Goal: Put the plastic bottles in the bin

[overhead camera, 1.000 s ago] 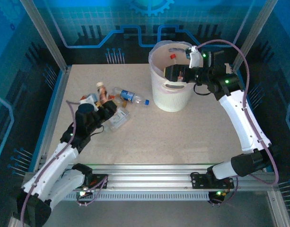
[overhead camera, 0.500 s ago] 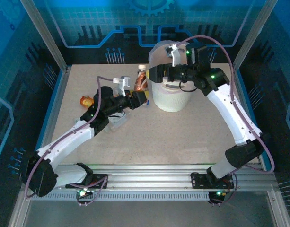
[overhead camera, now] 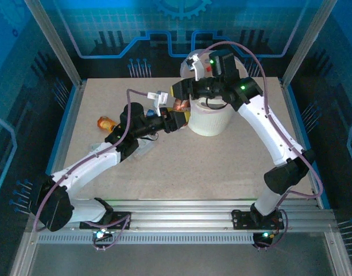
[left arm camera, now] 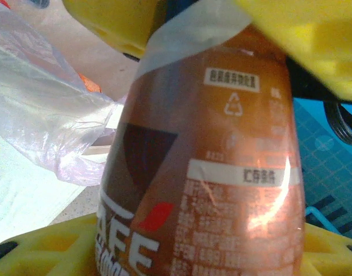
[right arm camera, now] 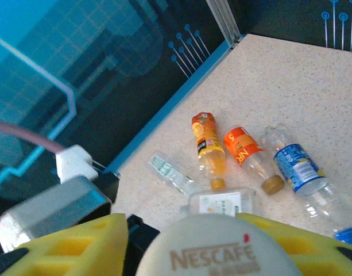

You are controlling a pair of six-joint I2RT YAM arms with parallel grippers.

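Brown bottle (left arm camera: 221, 172) in left gripper (overhead camera: 177, 118)

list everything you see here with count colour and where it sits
coffee bottle: 1, brown with white cap, held by both end effectors beside the bin
orange bottle: 1, orange, lying on the table's left side
red-label bottle: 1, clear, beside the orange one
blue-label bottle: 1, clear, beside the red-label one
slim clear bottle: 1, clear, lying near the left edge
white-label bottle: 1, clear, lying by them
bin: 1, white, far middle of the table
table: 1, beige speckled
left end effector: 1, yellow fingers, shut on the coffee bottle's body
right end effector: 1, yellow fingers, gripping its cap
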